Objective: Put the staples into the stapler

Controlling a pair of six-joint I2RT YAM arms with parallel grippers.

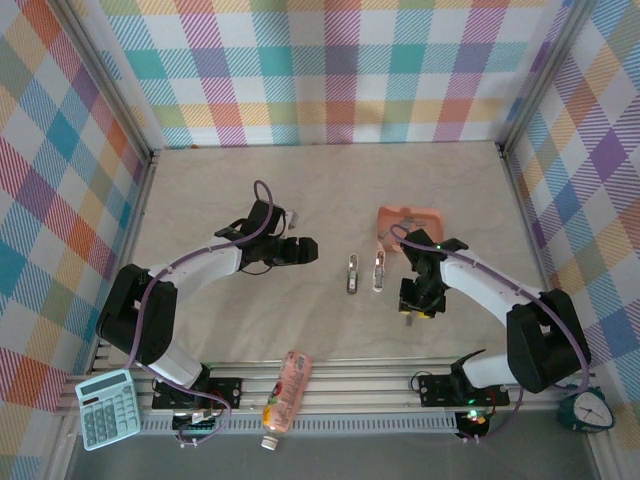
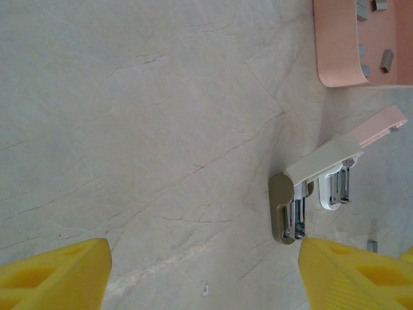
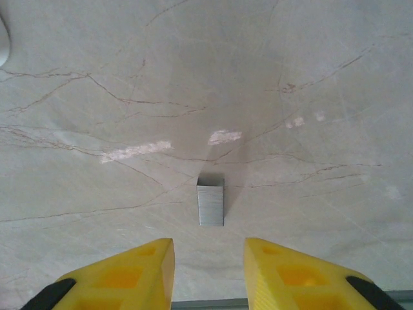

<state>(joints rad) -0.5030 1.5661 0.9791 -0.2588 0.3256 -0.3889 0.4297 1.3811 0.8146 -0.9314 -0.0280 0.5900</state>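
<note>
Two staplers lie side by side mid-table, both swung open: an olive and cream stapler and a white and pink stapler. One grey staples strip lies flat on the table just ahead of my right gripper, whose yellow fingers stand a little apart with nothing between them. More staples sit in the salmon-pink tray. My left gripper hangs open and empty left of the olive stapler.
A pink drink bottle lies on the front rail between the arm bases. A teal calculator sits at the near left and a small clock at the near right. Plaid walls enclose the table on three sides.
</note>
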